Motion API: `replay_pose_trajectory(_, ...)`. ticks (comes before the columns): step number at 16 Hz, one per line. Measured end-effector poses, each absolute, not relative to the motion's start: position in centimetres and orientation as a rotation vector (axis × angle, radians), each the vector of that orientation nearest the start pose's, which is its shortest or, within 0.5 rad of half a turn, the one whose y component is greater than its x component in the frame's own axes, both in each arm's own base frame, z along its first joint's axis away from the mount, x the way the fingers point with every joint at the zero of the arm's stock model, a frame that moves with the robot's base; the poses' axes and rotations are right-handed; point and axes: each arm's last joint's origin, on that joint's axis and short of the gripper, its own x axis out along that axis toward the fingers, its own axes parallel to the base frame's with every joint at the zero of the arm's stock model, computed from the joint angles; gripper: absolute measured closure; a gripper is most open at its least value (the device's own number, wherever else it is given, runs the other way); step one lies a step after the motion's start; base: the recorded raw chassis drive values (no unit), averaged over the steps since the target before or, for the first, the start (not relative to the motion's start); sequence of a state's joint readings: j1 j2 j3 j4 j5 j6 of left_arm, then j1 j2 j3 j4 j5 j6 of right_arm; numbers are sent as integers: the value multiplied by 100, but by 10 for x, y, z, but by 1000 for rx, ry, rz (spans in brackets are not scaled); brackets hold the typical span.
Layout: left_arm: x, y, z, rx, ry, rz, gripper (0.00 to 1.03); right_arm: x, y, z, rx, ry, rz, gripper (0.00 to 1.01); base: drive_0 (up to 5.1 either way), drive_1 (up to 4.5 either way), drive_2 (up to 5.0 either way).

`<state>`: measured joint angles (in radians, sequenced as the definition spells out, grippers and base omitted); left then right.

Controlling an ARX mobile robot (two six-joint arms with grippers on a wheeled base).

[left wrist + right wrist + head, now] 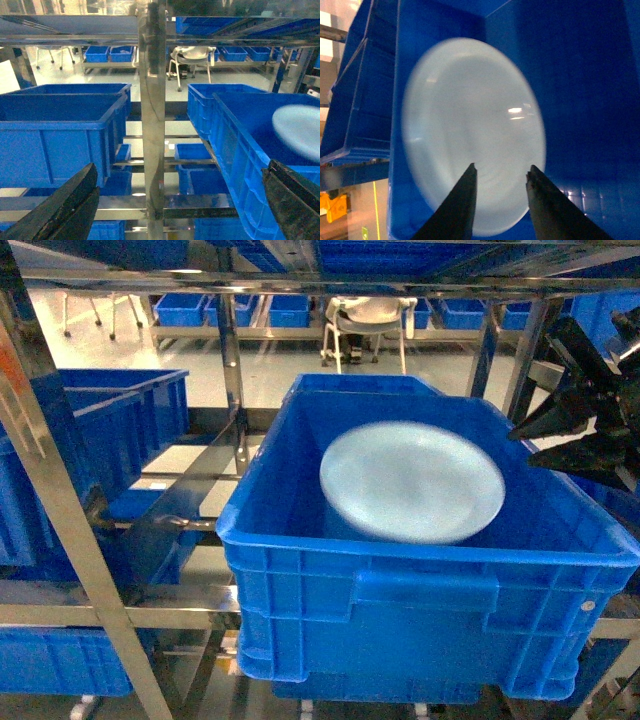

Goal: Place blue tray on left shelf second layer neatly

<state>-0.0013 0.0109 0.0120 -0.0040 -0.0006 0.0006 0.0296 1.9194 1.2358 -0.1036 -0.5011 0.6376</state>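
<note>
1. Head view: Your right pincer (540, 445) hangs open by the right wall of the big blue crate (400, 610). The white plate (412, 483) lies inside the crate, leaning a bit, just left of that pincer. I think you are there to pick it up.
2. Left wrist view: Your left pincer (175, 210) is spread wide and holds nothing. A silver shelf post (152, 115) stands straight ahead of it. Another crate (60, 130) sits to its left, on the left shelf second layer (65, 206), I think.
3. Right wrist view: Both open fingers (455, 200) point at the plate's near rim, not touching it.
</note>
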Motion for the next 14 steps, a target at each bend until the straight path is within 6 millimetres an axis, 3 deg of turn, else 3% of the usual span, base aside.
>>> replay_pose_trajectory(2, 98, 0, 166, 1, 3, 0, 5, 380, 32, 185, 786, 899, 312, 49, 0, 0, 0)
replay_pose_trajectory(4, 98, 0, 166, 1, 3, -1, 5, 334, 33, 194, 813, 896, 376, 25, 0, 0, 0)
replay_pose_trajectory(6, 98, 0, 166, 1, 3, 0, 5, 272, 22, 194, 852, 948, 356, 5, 0, 0, 0)
replay_pose_trajectory(7, 98, 0, 166, 1, 3, -1, 5, 240, 13, 189, 862, 972, 300, 1, 0, 0, 0)
replay_pose_trajectory(8, 98, 0, 166, 1, 3, 0, 5, 209, 9, 180, 848, 1003, 244, 4, 0, 0, 0)
replay_pose_trajectory(9, 98, 0, 166, 1, 3, -1, 5, 165, 9, 163, 727, 1011, 158, 3, 0, 0, 0)
replay_pose_trajectory(10, 98, 0, 166, 1, 3, -1, 5, 139, 12, 153, 612, 967, 156, 3, 0, 0, 0)
replay_pose_trajectory(11, 98, 0, 166, 1, 3, 0, 5, 135, 12, 158, 534, 848, 172, 4, 0, 0, 0)
replay_pose_trajectory(12, 98, 0, 166, 1, 4, -3, 5, 140, 10, 162, 358, 504, 145, 12, 0, 0, 0)
replay_pose_trajectory(14, 98, 0, 166, 0, 6, 5, 5, 129, 0, 152, 139, 165, 5, 32, 0, 0, 0)
